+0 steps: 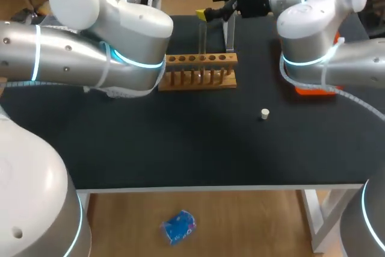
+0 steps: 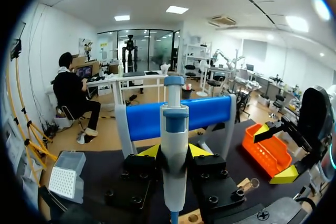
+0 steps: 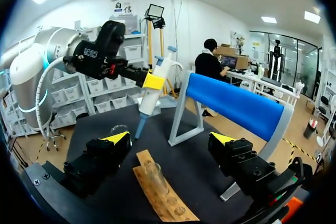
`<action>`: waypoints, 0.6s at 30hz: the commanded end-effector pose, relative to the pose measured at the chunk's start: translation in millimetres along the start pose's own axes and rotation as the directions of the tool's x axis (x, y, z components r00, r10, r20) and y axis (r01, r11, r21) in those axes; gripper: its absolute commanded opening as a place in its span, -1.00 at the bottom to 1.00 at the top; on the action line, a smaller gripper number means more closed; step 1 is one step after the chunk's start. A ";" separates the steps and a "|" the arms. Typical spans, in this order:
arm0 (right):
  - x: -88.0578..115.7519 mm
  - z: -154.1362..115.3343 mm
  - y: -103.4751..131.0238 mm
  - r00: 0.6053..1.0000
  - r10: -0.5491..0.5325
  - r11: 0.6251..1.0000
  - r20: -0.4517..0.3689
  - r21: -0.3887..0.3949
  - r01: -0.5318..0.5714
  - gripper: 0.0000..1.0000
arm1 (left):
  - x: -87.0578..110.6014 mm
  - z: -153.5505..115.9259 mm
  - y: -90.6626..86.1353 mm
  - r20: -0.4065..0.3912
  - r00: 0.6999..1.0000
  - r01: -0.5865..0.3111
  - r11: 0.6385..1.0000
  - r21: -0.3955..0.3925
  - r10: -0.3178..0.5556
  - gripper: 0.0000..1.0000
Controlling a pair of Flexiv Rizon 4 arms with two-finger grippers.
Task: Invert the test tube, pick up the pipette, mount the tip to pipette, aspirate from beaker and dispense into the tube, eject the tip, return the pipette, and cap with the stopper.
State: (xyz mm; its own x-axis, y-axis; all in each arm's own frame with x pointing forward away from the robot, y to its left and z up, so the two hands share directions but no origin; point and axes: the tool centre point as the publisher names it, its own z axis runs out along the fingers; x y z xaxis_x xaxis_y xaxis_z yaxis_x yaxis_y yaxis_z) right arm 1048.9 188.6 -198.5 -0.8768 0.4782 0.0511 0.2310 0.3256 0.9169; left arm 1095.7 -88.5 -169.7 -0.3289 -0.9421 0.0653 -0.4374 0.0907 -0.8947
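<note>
Left wrist view: left end effector [image 2: 174, 153] clenched on pipette [image 2: 174, 124]; right end effector [image 2: 273, 153] released

- Rack [image 1: 201, 70] upper middle of frame, test tube [image 1: 203, 37] upright in it.
- Stopper [image 1: 264, 113] on table [image 1: 150, 142], right of centre, before rack.
- Tip box [image 1: 313, 91] left of rack.

This is looking like a robotics laboratory bench: in the head view a left arm [image 1: 72, 52] and a right arm [image 1: 319, 28] are coming in from the frame's left and right edges over a black table [image 1: 180, 148]. At upper centre a wooden rack [image 1: 201, 71] is holding a glass test tube [image 1: 203, 37], an orange basket is sitting at the right, and the left arm is holding a pipette [image 2: 174, 145].
</note>
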 end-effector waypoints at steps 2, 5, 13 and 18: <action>-11.5 20.2 7.4 1.000 0.000 1.000 0.009 0.016 0.000 1.00 | -2.4 6.1 -5.6 0.005 1.000 -0.001 1.000 -0.029 0.001 -1.00; -16.4 25.5 9.6 1.000 0.000 1.000 0.015 0.018 0.000 1.00 | -4.7 7.8 -6.5 0.010 1.000 0.001 1.000 -0.030 -0.001 -1.00; -30.2 33.0 7.9 1.000 0.007 0.999 0.014 0.033 -0.007 1.00 | -10.9 15.3 -10.8 0.028 1.000 0.003 0.999 -0.034 -0.002 -1.00; -32.0 32.3 7.7 1.000 0.008 0.999 0.013 0.034 -0.009 1.00 | -15.5 22.9 -15.7 0.042 0.999 0.003 0.999 -0.039 -0.001 -1.00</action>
State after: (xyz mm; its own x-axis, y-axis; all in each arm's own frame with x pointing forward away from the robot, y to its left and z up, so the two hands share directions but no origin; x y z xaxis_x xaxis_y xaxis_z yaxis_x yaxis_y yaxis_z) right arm 1090.8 202.9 -206.9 -0.8672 0.4954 0.0508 0.2503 0.3454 0.9045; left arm 1118.2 -79.3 -168.1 -0.2967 -0.9536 0.0502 -0.4606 0.0969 -0.8823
